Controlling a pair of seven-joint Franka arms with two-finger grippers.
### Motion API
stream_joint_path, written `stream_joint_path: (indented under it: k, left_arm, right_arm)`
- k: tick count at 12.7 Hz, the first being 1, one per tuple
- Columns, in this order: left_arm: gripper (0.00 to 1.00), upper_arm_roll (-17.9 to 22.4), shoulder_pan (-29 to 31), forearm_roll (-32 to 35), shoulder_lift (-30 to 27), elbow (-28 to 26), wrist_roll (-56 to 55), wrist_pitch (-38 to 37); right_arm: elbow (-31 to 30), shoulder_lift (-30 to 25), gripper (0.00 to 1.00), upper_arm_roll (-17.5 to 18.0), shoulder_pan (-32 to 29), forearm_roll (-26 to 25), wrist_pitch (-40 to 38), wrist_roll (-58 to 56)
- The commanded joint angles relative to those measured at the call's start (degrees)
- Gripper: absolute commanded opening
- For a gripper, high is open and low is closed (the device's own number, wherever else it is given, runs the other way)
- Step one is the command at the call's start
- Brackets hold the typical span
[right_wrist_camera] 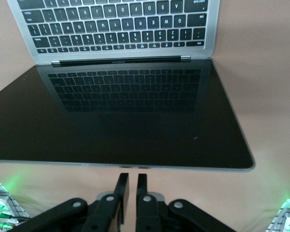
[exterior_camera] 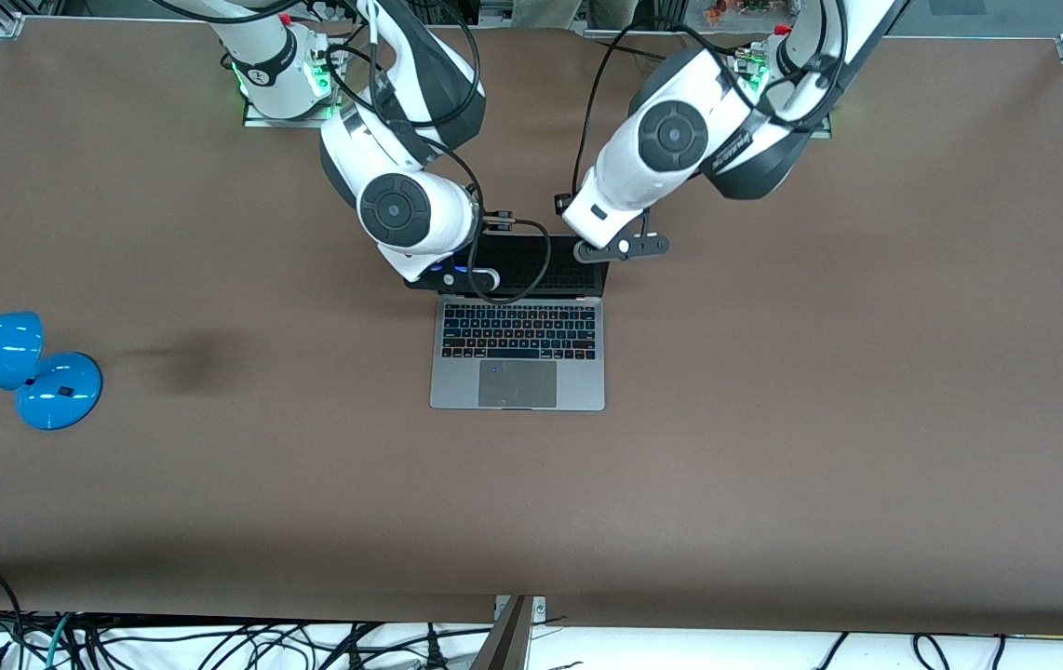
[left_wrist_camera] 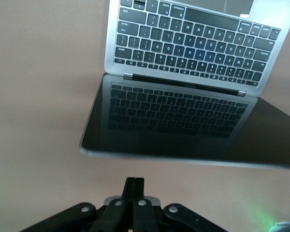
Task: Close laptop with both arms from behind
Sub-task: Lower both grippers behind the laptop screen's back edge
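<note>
both grippers, left gripper (left_wrist_camera: pixel 134 193) shut and right gripper (right_wrist_camera: pixel 129 186) slightly open, are just above the laptop (exterior_camera: pixel 518 349) lid's top edge; push it down evenly and slowly.

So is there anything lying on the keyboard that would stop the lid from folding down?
Nothing visible. The laptop's keyboard and trackpad are bare. Both grippers, the shut left gripper and slightly open right gripper, sit just above the screen's top edge, with nothing between them and it.

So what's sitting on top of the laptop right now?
Nothing rests on the open laptop: keyboard and trackpad are bare. Both arms hang over the screen's top edge, hiding part of it in the front view.
</note>
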Motion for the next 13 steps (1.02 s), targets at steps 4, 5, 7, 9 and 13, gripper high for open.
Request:
stream_joint_path:
  k: [4, 5, 7, 9, 13]
  left_arm:
    - [0.00, 0.2, -0.8, 4.0, 6.0, 4.4, -1.6, -0.4]
    - [0.00, 0.2, -0.8, 4.5, 6.9, 5.7, -1.6, -0.4]
    - [0.00, 0.5, -1.2, 4.8, 8.4, 6.8, -1.7, -0.4]
    - [0.00, 0.8, -1.4, 4.8, 9.7, 9.0, -1.7, -0.4]
    - [0.00, 1.5, -1.5, 7.8, 12.3, 11.8, -2.5, -0.4]
  right_arm:
    - [-0.1, 0.7, 0.09, 0.0, 0.6, 0.2, 2.5, -0.1]
    - [0.0, 0.7, 0.09, -0.1, 0.6, 0.0, 3.7, -0.2]
    - [0.0, 0.7, 0.09, -0.1, 0.5, -1.4, 6.1, -0.2]
    - [0.0, 0.7, 0.09, -0.1, 0.5, -3.9, 8.0, -0.3]
    - [0.0, 1.3, 0.09, -0.4, 0.4, -4.0, 10.7, -2.9]
